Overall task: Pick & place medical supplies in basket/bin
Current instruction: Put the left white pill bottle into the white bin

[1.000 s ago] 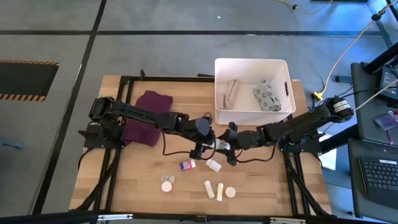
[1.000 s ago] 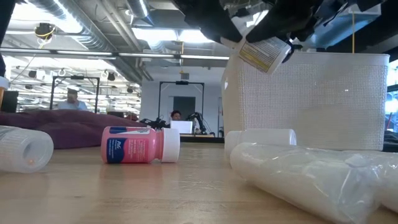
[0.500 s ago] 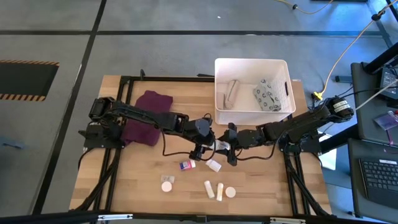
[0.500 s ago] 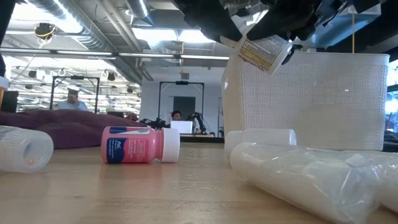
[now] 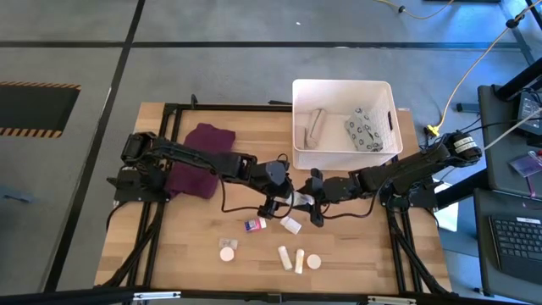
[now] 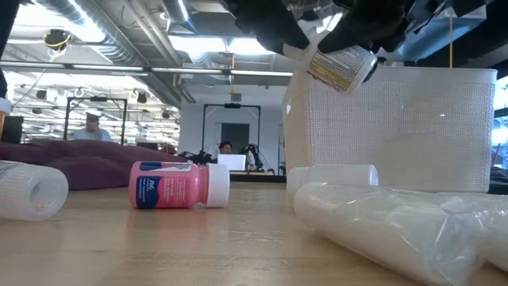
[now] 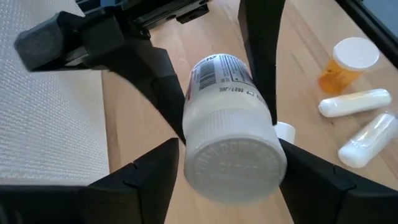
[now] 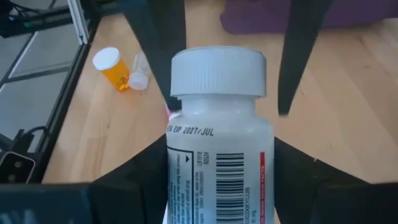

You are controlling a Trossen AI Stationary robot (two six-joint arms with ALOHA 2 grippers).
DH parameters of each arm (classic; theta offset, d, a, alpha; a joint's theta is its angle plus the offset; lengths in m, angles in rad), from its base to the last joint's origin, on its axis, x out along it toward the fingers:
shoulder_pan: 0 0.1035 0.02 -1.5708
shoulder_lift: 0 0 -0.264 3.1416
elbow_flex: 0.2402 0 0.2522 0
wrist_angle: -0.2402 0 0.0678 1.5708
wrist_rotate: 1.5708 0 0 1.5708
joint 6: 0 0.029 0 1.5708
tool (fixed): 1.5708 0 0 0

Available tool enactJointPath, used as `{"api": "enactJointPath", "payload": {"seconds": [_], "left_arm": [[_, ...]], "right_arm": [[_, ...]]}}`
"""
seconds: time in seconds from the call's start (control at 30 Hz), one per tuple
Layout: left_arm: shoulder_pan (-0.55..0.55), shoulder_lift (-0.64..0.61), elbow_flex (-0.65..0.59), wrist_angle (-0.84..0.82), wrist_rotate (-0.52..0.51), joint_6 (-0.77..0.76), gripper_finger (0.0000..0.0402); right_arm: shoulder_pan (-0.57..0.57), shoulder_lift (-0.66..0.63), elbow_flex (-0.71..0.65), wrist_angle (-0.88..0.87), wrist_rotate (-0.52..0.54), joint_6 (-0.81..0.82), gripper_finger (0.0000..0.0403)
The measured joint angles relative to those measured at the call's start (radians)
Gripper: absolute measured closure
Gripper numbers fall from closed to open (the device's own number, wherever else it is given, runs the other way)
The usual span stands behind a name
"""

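White plastic, a labelled pill bottle (image 5: 300, 199) hangs above the table between our two grippers, apparently mid hand-over so the arm nearer the tub can carry it. Our right gripper (image 8: 217, 180) clasps its body; our left gripper (image 7: 231, 163) brackets the cap end, though we cannot tell whether those fingers still press. Our white tub (image 5: 342, 119) already holds a beige roll (image 5: 315, 127) and grey pouch (image 5: 366, 129). Pale wooden tabletop (image 5: 195, 246) carries the remaining supplies; behind lies a workshop.

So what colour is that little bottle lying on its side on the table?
The little bottle is pink, with a blue label and a white cap; the low view shows it best.
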Motion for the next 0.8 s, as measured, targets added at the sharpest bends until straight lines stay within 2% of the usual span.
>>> {"api": "enactJointPath", "payload": {"seconds": [0.17, 0.33, 0.5, 0.6, 0.8], "left_arm": [[0.0, -0.051, -0.001, -0.003, -0.013, -0.006, 0.0159], [0.0, -0.114, -0.005, -0.036, -0.077, -0.021, 0.0157], [0.002, -0.218, -0.102, -0.03, -0.104, -0.072, 0.0162], [0.002, -0.309, -0.238, 0.096, -0.11, -0.114, 0.0166], [0.002, -0.461, -0.552, 0.516, -0.106, -0.179, 0.0171]], "right_arm": [[0.0, 0.0, 0.0, -0.023, 0.001, 0.019, 0.0192], [0.0, 0.0, 0.0, -0.01, 0.004, 0.0, 0.0192], [0.0, 0.0, 0.0, 0.05, 0.011, -0.069, 0.0192], [0.001, 0.0, 0.0, 0.092, 0.035, -0.124, 0.0193], [0.001, 0.0, -0.001, 0.249, 0.072, -0.268, 0.0193]]}}
